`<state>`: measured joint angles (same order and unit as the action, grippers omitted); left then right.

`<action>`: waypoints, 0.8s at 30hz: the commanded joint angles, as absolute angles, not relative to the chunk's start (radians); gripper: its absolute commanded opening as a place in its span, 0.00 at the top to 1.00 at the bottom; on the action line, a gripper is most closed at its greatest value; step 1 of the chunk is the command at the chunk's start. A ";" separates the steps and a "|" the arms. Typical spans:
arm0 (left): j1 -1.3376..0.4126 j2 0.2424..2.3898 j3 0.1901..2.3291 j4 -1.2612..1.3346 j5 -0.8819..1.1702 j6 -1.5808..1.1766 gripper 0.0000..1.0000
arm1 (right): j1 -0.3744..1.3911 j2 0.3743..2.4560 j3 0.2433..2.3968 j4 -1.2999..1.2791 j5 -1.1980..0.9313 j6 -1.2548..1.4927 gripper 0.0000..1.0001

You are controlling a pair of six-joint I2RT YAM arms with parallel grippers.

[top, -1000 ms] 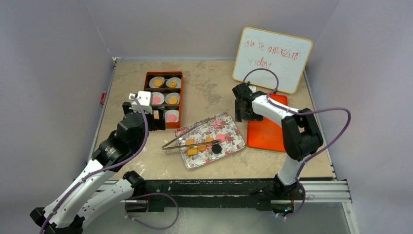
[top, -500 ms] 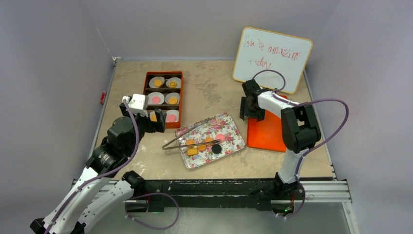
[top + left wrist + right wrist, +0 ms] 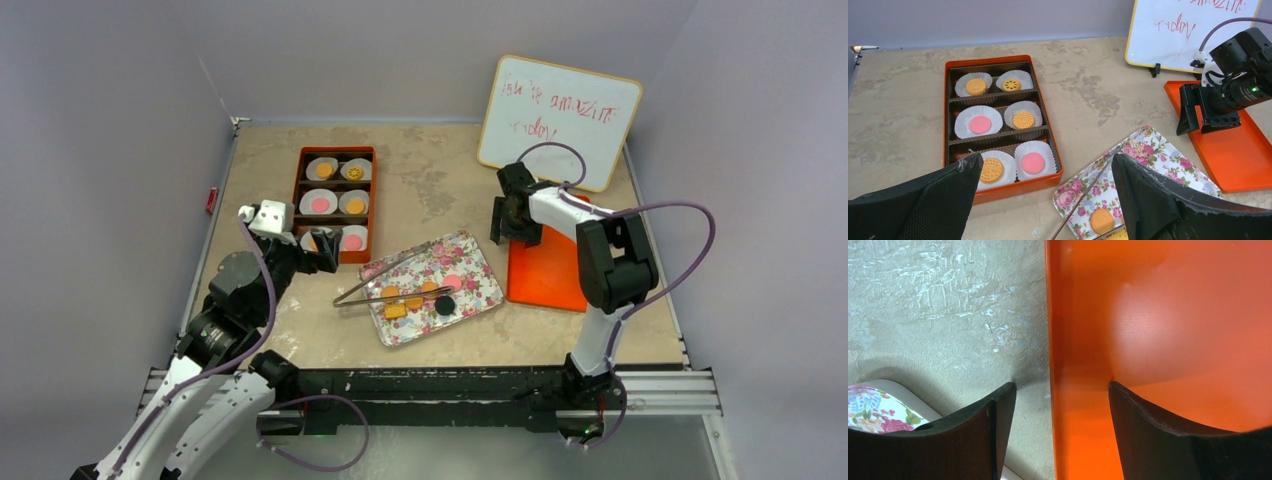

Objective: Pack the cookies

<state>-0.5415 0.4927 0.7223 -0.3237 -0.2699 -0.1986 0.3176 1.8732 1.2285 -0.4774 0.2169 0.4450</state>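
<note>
Six cookies lie in white paper cups in the orange box (image 3: 336, 200): orange-tan (image 3: 976, 86), yellow patterned (image 3: 1011, 84), pink (image 3: 980, 124), orange-tan (image 3: 1023, 119), orange-tan (image 3: 992, 170), pink (image 3: 1033, 162). The floral tray (image 3: 470, 262) holds more: orange rounds (image 3: 390, 292), a square tan one (image 3: 396, 311), a pink one (image 3: 452, 282) and a dark one (image 3: 444, 305). My left gripper (image 3: 322, 250) is open and empty, just near of the box's near end (image 3: 1047, 159). My right gripper (image 3: 510, 228) is open, its jaws on either side of the orange lid's left edge (image 3: 1060, 386).
Metal tongs (image 3: 392, 285) lie across the tray's left side. The flat orange lid (image 3: 548, 265) lies right of the tray. A whiteboard (image 3: 560, 120) stands at the back right. Grey walls close the table on three sides.
My left gripper has hardly moved by the box's near-left cup, where an orange-tan cookie now shows. My right gripper lowered a little at the lid's left edge, then stayed still.
</note>
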 commanded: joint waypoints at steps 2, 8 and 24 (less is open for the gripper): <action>-0.506 0.499 0.719 -0.265 -0.197 -0.206 0.00 | 0.318 1.863 1.156 -0.491 0.206 0.446 0.29; -0.490 0.530 0.731 -0.285 -0.175 -0.213 0.00 | 0.318 1.793 1.138 -0.476 0.203 0.430 0.84; -0.457 0.511 0.730 -0.295 -0.227 -0.227 0.00 | 0.318 1.639 1.083 -0.402 0.214 0.393 0.61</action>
<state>-0.4690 0.5140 0.7136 -0.3187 -0.2214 -0.2039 0.3187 1.6306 1.0897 -0.4072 0.2157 0.4126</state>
